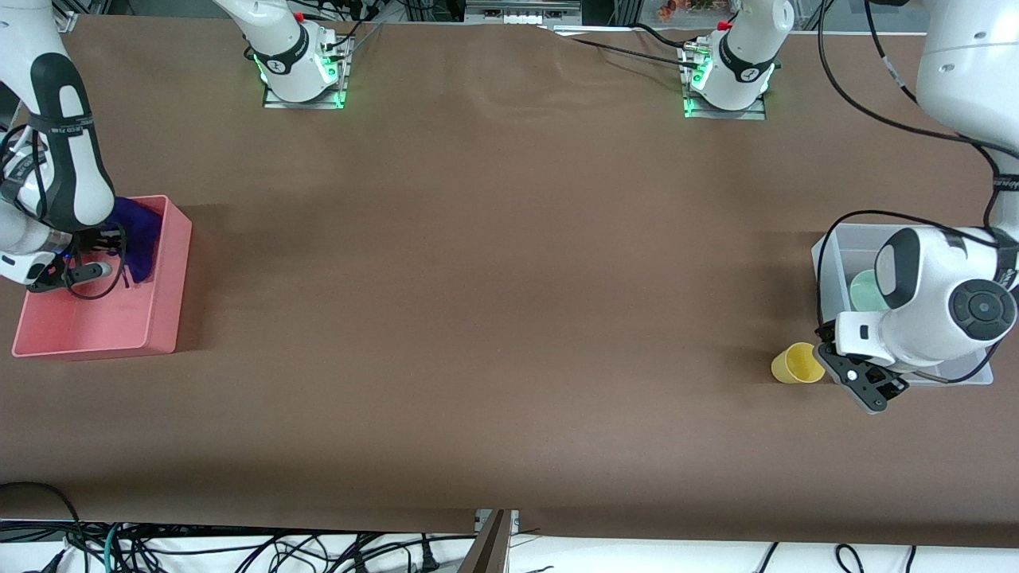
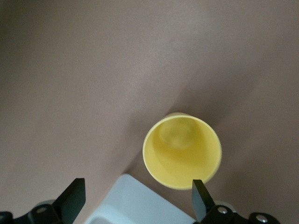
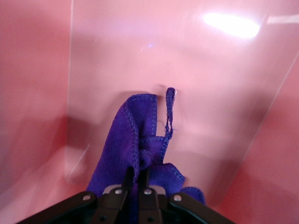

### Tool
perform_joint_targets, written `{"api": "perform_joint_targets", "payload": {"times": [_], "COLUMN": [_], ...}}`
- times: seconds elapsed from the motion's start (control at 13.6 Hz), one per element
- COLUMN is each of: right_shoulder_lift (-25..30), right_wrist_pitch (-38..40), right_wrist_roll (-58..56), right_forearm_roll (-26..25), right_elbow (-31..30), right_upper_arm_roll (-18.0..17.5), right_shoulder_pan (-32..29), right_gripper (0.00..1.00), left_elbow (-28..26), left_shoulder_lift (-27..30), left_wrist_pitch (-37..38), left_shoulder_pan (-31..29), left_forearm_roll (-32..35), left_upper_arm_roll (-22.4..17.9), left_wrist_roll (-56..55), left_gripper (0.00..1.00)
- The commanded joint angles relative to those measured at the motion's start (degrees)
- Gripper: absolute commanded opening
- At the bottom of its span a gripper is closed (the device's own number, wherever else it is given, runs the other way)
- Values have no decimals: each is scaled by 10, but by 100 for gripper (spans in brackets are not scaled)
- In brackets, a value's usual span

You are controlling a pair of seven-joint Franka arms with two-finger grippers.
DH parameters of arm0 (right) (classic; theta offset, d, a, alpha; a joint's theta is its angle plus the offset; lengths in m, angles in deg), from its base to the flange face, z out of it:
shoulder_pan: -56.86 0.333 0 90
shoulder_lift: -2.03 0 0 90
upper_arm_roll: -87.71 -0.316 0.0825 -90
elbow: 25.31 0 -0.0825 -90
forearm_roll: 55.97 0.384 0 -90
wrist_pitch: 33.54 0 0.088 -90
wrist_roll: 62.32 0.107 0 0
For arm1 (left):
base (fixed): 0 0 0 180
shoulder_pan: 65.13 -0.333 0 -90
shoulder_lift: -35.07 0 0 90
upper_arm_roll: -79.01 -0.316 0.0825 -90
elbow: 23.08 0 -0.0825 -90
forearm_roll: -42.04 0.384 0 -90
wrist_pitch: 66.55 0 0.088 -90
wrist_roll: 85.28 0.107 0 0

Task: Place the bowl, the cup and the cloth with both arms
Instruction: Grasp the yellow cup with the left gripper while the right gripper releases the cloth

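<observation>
The right tool [image 3: 135, 179] hangs inside the pink bin [image 1: 163, 318] at the right arm's end of the desk [image 1: 493, 278], pinched tight on the purple cloth [image 3: 140, 144], which dangles below it. To finish well, it should lower until the cloth pools on the bin floor, then let go and lift straight up so no loop snags.

The left tool [image 1: 864, 382] is spread wide and holds nothing, hovering just beside the yellow cup [image 1: 797, 364], which stands upright on the desk near the corner of the grey bin [image 1: 832, 255]. It should drop with 1 finger on each side of the rim, squarely, so the light cup does not tip.

The green bowl [image 1: 864, 290] sits in the grey bin; only the front view shows it. Both the left wrist view and the front view show the cup's empty inside.
</observation>
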Motion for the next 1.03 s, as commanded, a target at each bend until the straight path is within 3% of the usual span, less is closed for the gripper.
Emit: {"api": "perform_joint_targets", "payload": {"times": [0.0, 0.07, 0.15, 0.22, 0.29, 0.44, 0.73, 0.95], "right_shoulder_lift": [-6, -7, -7, -8, -2, 23, 71, 114], "right_wrist_pitch": [-32, -33, -33, -33, -31, 6, 188, 302], "right_wrist_roll": [-6, -4, -4, -4, -6, -7, 41, 200], "right_forearm_roll": [26, 28, 36, 45, 58, 71, 77, 28], "right_elbow": [3, 5, 7, 11, 19, 58, 170, 231], "right_upper_arm_roll": [0, -1, -3, -4, -4, -5, -30, -108], "right_shoulder_pan": [3, 3, 3, 4, 4, 4, 4, 5], "right_gripper": [0, 0, 15, 69, 100, 100, 100, 100], "left_elbow": [21, 21, 22, 22, 22, 22, 25, 78], "left_shoulder_lift": [-42, -47, -53, -54, -56, -56, -27, 22], "left_wrist_pitch": [-18, -20, -20, -20, -20, -18, 14, 148], "left_shoulder_pan": [-9, -8, -9, -9, -9, -7, -5, -6], "left_forearm_roll": [-9, -11, -12, -13, -18, -37, -37, -38], "left_upper_arm_roll": [4, 4, 4, 4, 4, 4, 13, 20], "left_wrist_roll": [11, 11, 11, 11, 9, 10, 9, 5], "left_gripper": [94, 72, 38, 12, 0, 0, 0, 0]}}
